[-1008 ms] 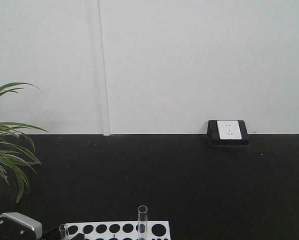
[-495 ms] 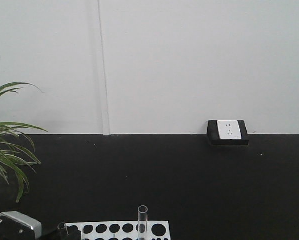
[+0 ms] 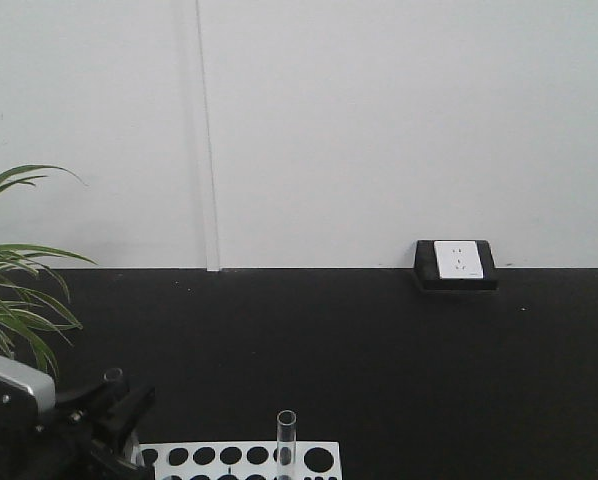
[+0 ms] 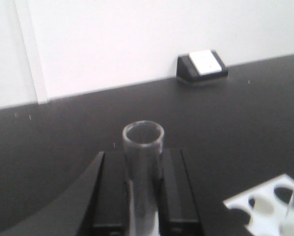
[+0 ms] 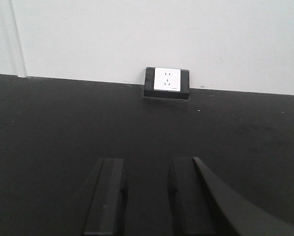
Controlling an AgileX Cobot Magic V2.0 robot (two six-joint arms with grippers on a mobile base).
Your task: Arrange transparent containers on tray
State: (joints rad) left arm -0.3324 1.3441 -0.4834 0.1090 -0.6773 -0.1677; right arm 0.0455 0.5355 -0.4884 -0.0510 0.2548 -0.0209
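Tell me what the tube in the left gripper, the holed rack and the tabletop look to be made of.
Held tube: clear glass or hard plastic, glossy; the dark surface behind shows through. Rack: white, smooth, likely plastic or painted sheet; too blurred to settle. Tabletop: black, matte, no reflections; material unclear.

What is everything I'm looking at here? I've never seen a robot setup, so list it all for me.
Table: one, black, lower half of the front view.
Wall: one, white, behind the table.
Holed rack: one, white, on the table, near edge.
Standing test tube: one, clear, upright in the rack.
Held test tube: one, clear, gripped, lower left.
Wall socket: one, white in black housing, table's back edge.
Plant: one, green, far left.
Left gripper: one, black, shut on the held tube.
Right gripper: one, black, open, empty.
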